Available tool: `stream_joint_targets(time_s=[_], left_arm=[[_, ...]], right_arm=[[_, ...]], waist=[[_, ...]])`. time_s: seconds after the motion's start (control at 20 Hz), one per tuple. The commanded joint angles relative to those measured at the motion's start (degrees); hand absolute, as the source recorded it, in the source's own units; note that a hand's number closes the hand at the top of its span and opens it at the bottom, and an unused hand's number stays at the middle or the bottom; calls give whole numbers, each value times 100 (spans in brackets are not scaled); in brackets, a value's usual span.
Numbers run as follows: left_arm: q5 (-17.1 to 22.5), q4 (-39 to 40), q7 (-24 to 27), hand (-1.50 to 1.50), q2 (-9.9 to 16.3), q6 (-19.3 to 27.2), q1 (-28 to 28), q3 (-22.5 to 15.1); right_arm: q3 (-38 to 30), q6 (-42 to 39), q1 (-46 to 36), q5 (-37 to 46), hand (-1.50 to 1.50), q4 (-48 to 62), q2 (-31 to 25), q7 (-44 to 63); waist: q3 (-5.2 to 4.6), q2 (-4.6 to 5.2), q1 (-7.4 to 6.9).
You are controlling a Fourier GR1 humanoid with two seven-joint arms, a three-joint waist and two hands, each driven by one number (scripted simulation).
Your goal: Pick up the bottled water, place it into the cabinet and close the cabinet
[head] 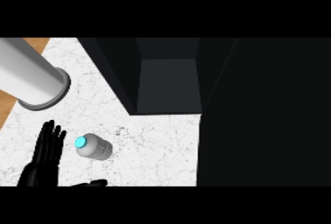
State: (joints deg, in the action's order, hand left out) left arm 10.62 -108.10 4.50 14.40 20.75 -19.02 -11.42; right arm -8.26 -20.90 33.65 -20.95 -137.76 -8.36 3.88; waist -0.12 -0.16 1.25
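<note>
The bottled water (96, 148) stands on the white marble counter (155, 148), seen from above: a pale ribbed body with a bright cyan cap. My left hand (47, 151) is just left of it, fingers straight and pointing away from me, thumb spread out below the bottle. A narrow gap separates fingers and bottle, and nothing is held. The dark cabinet (168, 83) stands at the back of the counter, its inside showing as a grey shelf space. My right hand does not show.
A thick grey cylinder (32, 74) with a rimmed end slants in from the upper left, over the counter's far left corner. A wide black panel (265, 113), seemingly the cabinet's open door, fills the right side. Wooden floor (5, 109) shows past the counter's left edge.
</note>
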Motion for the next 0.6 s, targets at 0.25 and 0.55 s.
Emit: stream_joint_targets(time_s=[0.25, 0.55], left_arm=[[367, 1722, 807, -150, -167, -465, 412, 581], [340, 2643, 1031, -150, -421, -571, 977, 592]], right_arm=[[-162, -209, 797, -1139, -150, -1092, 63, 124], [-209, -272, 942, -1313, -150, -1161, -49, 115]], waist=[[0, -5, 40], [0, 9, 28]])
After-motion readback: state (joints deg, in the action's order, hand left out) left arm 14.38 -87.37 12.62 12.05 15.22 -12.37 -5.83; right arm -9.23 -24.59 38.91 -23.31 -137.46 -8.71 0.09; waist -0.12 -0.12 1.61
